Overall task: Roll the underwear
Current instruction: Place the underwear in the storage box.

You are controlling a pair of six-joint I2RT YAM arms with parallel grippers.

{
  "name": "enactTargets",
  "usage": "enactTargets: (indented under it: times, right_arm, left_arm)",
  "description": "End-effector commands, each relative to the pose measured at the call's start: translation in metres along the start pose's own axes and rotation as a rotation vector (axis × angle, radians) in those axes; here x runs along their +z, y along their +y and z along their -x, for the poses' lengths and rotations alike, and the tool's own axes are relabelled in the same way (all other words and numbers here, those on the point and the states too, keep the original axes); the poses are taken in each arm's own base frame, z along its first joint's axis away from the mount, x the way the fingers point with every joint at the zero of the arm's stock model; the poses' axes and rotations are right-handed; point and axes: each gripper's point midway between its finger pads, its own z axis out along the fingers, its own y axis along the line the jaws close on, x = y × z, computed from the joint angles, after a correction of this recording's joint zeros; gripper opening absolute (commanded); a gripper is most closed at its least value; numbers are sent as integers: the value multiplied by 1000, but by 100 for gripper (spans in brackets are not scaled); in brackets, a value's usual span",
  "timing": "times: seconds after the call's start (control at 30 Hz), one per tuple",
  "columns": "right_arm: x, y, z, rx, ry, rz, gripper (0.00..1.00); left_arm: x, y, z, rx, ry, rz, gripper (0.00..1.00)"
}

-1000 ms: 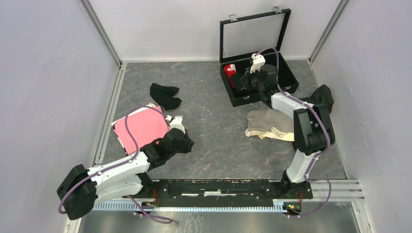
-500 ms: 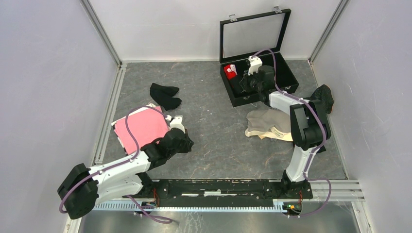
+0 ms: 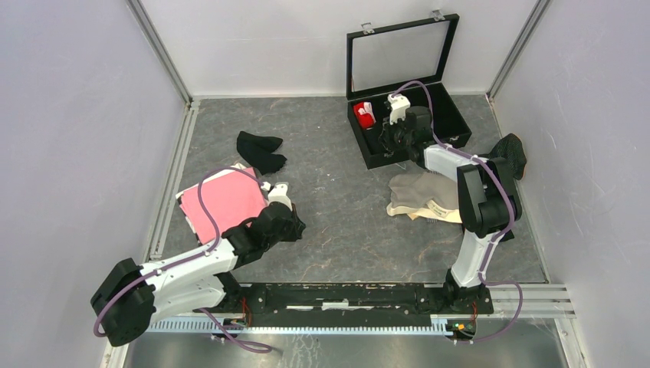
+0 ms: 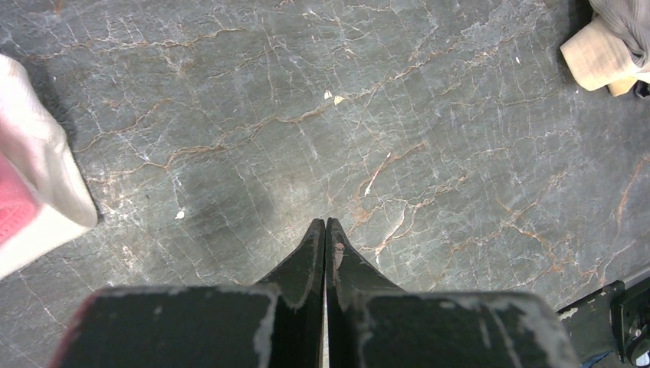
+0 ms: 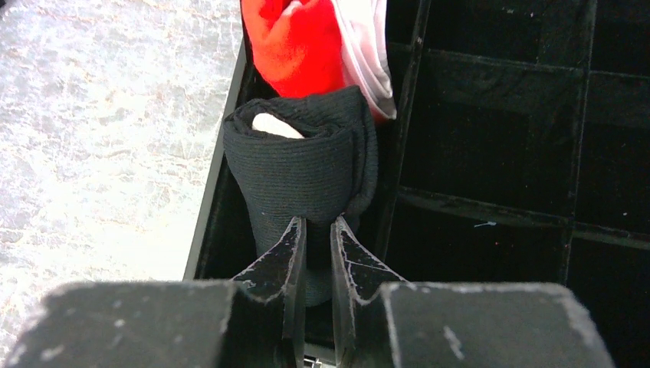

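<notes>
Fingers [image 5: 291,253] on right arm [image 3: 460,165], barely parted, pinch black rolled underwear [image 5: 299,165].

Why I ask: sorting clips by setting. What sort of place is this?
Likely a lab robot cell, not a home: white panel walls in aluminium framing, left arm and right arm bolted to a rail at the table edge.

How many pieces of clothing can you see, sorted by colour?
Red: 1, red roll
Black: 3, black roll, black piece at left, dark piece at right
Pink: 1, pink piece
Beige: 1, beige piece
Grey striped: 1, grey piece
Total: 7
</notes>
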Motion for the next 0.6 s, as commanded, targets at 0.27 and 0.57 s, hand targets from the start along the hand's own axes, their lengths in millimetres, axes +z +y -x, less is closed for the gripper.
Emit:
enactTargets:
  times: [0.27, 0.57]
  right_arm:
    - [-13, -10, -33, -19, 192, -48, 0]
    - [-21, -2, 1, -18, 108, -16, 19]
  left_arm:
    - [-1, -14, 15, 14, -42, -61, 2]
    - [-3, -15, 16, 6, -46, -66, 2]
